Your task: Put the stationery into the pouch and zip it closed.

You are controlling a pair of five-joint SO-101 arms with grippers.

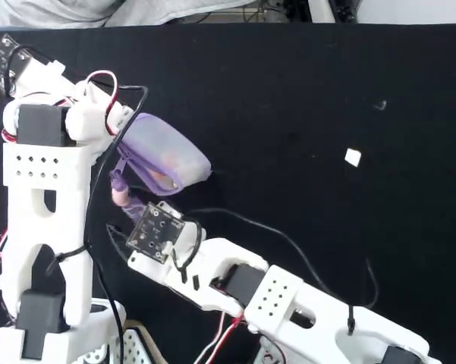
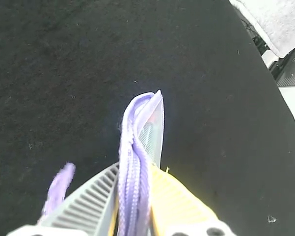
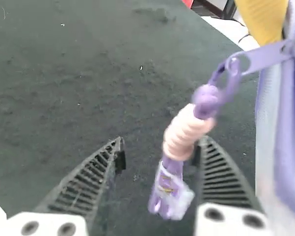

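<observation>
A purple pouch (image 1: pixel 165 155) hangs from my left gripper (image 2: pixel 137 169), which is shut on the pouch's zip edge (image 2: pixel 135 142) between a grey and a yellow finger. In the high view the left gripper (image 1: pixel 120 129) is at the pouch's left end. From the zip slider dangles a pull charm (image 3: pixel 184 135) with a pink ribbed bead and a purple tag. My right gripper (image 3: pixel 162 143) is open with the charm hanging between its fingers, closer to one finger (image 3: pixel 218 172); the high view shows that gripper (image 1: pixel 134 214) just below the charm (image 1: pixel 121 193). A small white stationery piece (image 1: pixel 353 157) lies far right on the black table.
The black table (image 1: pixel 303 91) stretches wide to the right and back. The left arm's white body (image 1: pixel 42 205) stands along the left edge, and the right arm (image 1: pixel 288 303) crosses the front. Cables (image 1: pixel 288 243) trail over the table near the right arm.
</observation>
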